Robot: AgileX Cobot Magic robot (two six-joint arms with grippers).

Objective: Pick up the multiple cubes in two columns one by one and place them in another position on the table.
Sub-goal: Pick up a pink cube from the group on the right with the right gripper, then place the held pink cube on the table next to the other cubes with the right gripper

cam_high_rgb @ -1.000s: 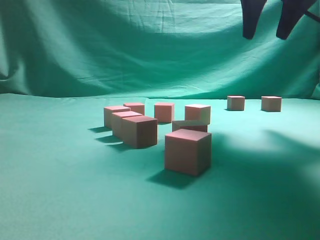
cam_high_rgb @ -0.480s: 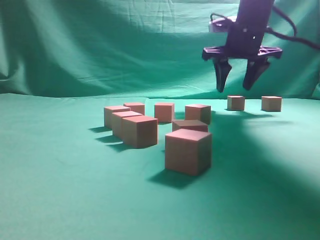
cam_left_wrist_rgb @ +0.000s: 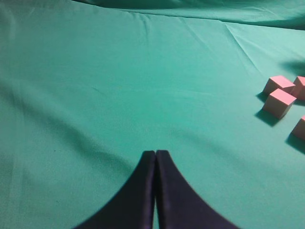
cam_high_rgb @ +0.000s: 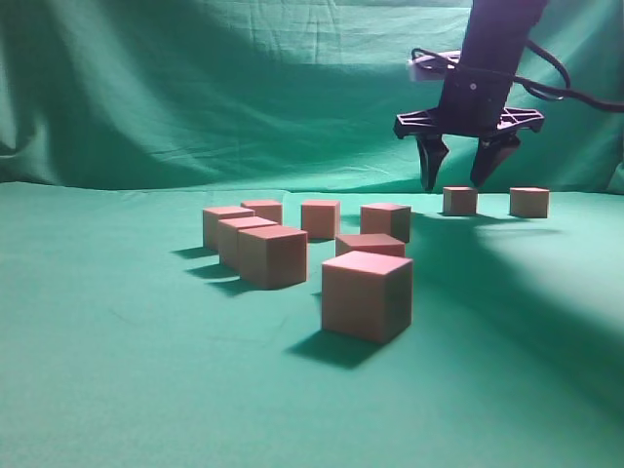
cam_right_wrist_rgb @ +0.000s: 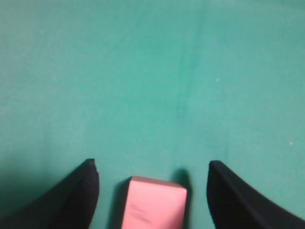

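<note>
Several pinkish-red cubes stand on the teal-green table (cam_high_rgb: 117,370). Two columns run from the nearest cube (cam_high_rgb: 367,294) back to a far one (cam_high_rgb: 321,217). Two more cubes stand apart at the far right, one (cam_high_rgb: 460,200) beside the other (cam_high_rgb: 528,202). My right gripper (cam_high_rgb: 455,181) is open and empty, hanging just above the first of these. In the right wrist view that cube (cam_right_wrist_rgb: 153,205) lies between the spread fingers (cam_right_wrist_rgb: 151,163), untouched. My left gripper (cam_left_wrist_rgb: 156,153) is shut and empty over bare cloth; it is out of the exterior view.
The left wrist view shows some cubes (cam_left_wrist_rgb: 279,102) at its right edge. A draped teal backdrop (cam_high_rgb: 195,88) rises behind the table. A black cable (cam_high_rgb: 561,83) trails from the right arm.
My right gripper has come down from the top of the exterior view to just above the left one of the two far right cubes, still open. The cubes have not moved.
</note>
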